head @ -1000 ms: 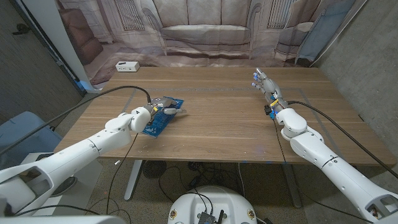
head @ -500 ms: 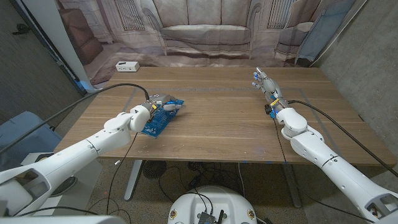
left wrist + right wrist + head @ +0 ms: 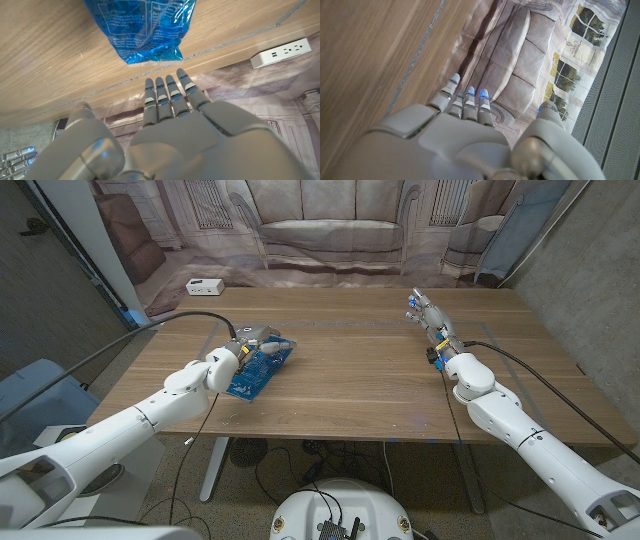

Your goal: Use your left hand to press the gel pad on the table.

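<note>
A blue gel pad (image 3: 252, 376) with white print lies on the wooden table (image 3: 360, 380), left of its middle. My left hand (image 3: 252, 340) is over the pad's far end and holds nothing. In the left wrist view its fingers (image 3: 167, 95) reach out straight, side by side, toward the gel pad (image 3: 145, 30). I cannot tell whether the hand touches the pad. My right hand (image 3: 427, 317) is at the table's far right, its fingers stretched out away from me and empty; the same right hand (image 3: 465, 135) appears in the right wrist view.
A white power strip (image 3: 204, 286) lies at the table's far left corner; this power strip (image 3: 280, 52) also appears in the left wrist view. A printed sofa backdrop (image 3: 330, 230) hangs behind the table. A blue chair (image 3: 30, 395) stands at the left.
My left hand has risen a little, and the fingers still point sideways over the pad. The right arm is still.
</note>
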Robot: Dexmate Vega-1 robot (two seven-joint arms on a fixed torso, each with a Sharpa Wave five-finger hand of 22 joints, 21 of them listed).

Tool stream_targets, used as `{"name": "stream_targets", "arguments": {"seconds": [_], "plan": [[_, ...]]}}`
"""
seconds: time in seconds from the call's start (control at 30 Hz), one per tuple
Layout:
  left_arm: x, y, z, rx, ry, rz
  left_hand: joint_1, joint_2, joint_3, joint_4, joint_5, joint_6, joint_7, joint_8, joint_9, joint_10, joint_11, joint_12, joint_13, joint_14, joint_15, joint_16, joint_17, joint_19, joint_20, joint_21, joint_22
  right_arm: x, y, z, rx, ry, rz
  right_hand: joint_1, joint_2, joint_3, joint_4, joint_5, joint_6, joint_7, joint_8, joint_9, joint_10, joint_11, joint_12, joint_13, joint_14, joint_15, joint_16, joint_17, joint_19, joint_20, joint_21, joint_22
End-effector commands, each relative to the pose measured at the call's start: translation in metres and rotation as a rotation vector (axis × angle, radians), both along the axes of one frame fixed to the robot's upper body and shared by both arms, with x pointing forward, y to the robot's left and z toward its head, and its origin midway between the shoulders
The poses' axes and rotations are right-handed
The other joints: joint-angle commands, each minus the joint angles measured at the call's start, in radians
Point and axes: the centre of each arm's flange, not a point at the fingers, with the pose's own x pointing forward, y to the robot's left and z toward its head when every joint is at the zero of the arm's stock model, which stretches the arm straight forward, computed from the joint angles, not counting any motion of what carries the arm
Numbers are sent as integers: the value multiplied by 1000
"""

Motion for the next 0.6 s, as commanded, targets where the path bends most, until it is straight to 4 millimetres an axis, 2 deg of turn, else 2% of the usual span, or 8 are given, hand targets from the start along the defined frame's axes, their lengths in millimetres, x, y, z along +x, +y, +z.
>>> {"name": "stream_targets", "arguments": {"seconds": [0.03,0.23,0.37,0.6], "plan": [[-10,7,5,-25,-43,11,3,12,6,-6,1,-5,0,0,3,-1,-3,0,0,-6,-1,0,-1,-4,3,-3,3,-1,0,-3,10,-3,0,8,7,1,-5,-1,6,1,3,4,7,1,1,6,7,3,7,4,6,2,2,4],[-15,10,9,-43,-65,6,5,14,7,-7,1,-5,-1,0,3,-2,-4,-1,0,-5,-2,0,-1,-4,3,-3,3,-2,-2,-4,22,-14,1,8,7,0,-5,-1,6,1,3,4,7,0,1,6,8,2,7,4,7,2,2,4],[-21,13,12,-62,-79,4,6,15,8,-8,0,-4,0,0,3,-2,5,-1,0,-5,-2,0,-1,-4,3,-3,3,-1,-1,-4,27,-18,7,9,6,0,-5,-1,6,0,2,4,7,0,1,6,8,1,7,4,8,0,3,3],[-27,20,15,-121,-83,-22,7,16,8,-9,0,-7,1,-1,3,-3,1,-2,0,-6,-1,0,-1,-5,3,-3,3,0,2,-4,26,-25,16,9,6,0,-6,-1,5,0,2,4,7,1,1,6,8,1,7,4,9,1,3,3]]}}
